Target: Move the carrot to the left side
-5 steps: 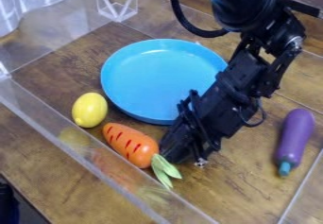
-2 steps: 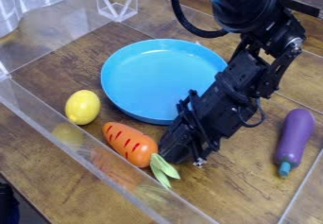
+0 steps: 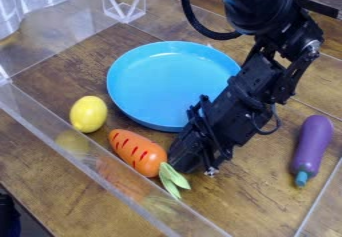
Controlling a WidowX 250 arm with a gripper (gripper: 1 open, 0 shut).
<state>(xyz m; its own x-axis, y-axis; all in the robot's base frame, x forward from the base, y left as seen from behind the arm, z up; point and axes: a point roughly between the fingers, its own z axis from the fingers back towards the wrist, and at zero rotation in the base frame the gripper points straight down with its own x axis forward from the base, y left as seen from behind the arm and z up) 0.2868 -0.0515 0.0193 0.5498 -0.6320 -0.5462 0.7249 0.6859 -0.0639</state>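
The carrot (image 3: pixel 136 151) lies on the wooden table near the front clear wall, orange with dark grooves. Its light-green leafy top (image 3: pixel 175 182) points to the front right. My gripper (image 3: pixel 185 165) comes down from the upper right on the black arm (image 3: pixel 254 86). Its tip rests right at the carrot's leafy end. The jaws look shut, and I cannot tell whether any leaf is pinched between them.
A yellow lemon (image 3: pixel 88 113) sits just left of the carrot. A round blue plate (image 3: pixel 167 78) lies behind both, and a purple eggplant (image 3: pixel 311 144) lies at the right. A clear plastic wall (image 3: pixel 80 166) runs along the front and left.
The lemon has shifted a little to the left. The carrot and the arm have barely moved.
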